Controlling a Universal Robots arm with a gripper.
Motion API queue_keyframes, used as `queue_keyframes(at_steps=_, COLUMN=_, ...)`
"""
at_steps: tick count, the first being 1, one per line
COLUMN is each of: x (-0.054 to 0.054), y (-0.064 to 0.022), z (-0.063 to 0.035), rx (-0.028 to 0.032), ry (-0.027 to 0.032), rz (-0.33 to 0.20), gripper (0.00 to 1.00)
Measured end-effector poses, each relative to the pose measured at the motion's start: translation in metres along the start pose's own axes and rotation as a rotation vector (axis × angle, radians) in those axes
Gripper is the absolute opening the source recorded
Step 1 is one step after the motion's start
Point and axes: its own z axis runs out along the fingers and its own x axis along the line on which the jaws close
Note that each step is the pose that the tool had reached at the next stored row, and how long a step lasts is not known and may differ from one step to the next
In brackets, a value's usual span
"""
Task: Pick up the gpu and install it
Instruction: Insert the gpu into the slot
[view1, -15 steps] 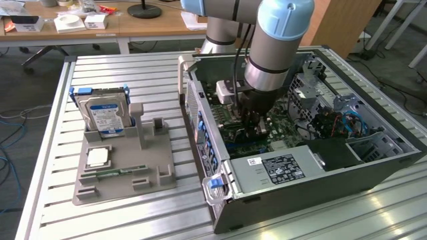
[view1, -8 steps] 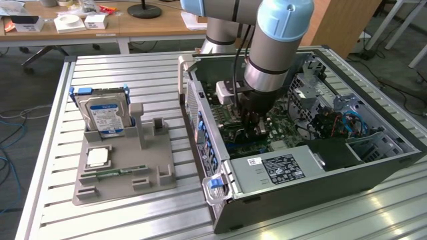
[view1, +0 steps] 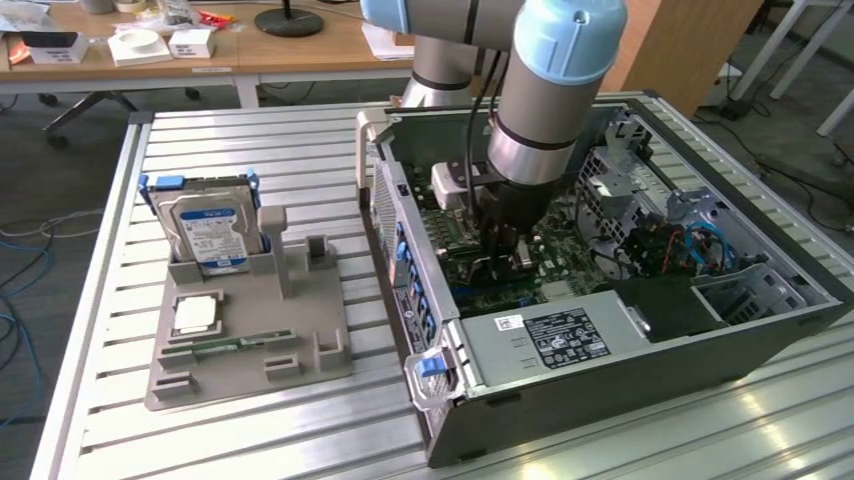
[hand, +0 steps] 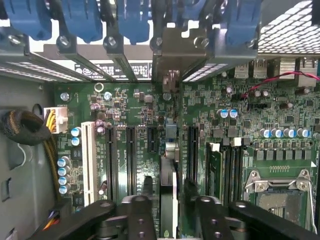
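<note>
Robot arm reaches down into an open computer case (view1: 747, 330) lying on a slatted metal table (view1: 267, 140). In the wrist view the gripper (hand: 169, 200) sits just above the green motherboard (hand: 125, 110), w/ the gpu (hand: 168, 170) standing edge-on btwn its two black fingers (hand: 137, 210), upright in a slot; its pale bracket end meets the case's rear wall beyond the fingertips. Fingers sit close at each side of the card; can't tell if they're pinching or just apart. Well away from the fingers, outside the case, a hard drive (view1: 211, 228) stands in a grey holder (view1: 247, 335).
</note>
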Motion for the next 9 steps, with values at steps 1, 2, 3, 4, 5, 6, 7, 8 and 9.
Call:
queue_keyframes(at_steps=1, x=0.0, y=0.0, z=-0.0004, rx=-0.0001, ry=0.0002, rz=0.0, gripper=0.39)
queue_keyframes(at_steps=2, x=0.0, y=-0.0001, z=-0.001, rx=-0.0001, ry=0.0002, rz=0.0, gripper=0.39)
queue_keyframes(at_steps=3, x=0.0, y=-0.0001, z=-0.002, rx=-0.0001, ry=0.0002, rz=0.0, gripper=0.39)
queue_keyframes(at_steps=4, x=0.0, y=-0.0001, z=-0.003, rx=-0.0001, ry=0.0001, rz=0.0, gripper=0.39)
queue_keyframes(at_steps=5, x=0.0, y=-0.0002, z=-0.0045, rx=0.0, ry=0.0001, rz=0.0, gripper=0.39)
queue_keyframes(at_steps=6, x=0.0, y=-0.0002, z=-0.0065, rx=-0.0001, ry=0.0001, rz=0.0, gripper=0.39)
queue_keyframes(at_steps=7, x=0.0, y=-0.0003, z=-0.009, rx=-0.0001, ry=0.0002, rz=0.0, gripper=0.39)
queue_keyframes(at_steps=8, x=-0.001, y=-0.0004, z=-0.0117, rx=0.0, ry=0.0001, rz=0.0, gripper=0.39)
queue_keyframes(at_steps=9, x=-0.001, y=-0.0004, z=-0.0148, rx=-0.0001, ry=0.0001, rz=0.0, gripper=0.39)
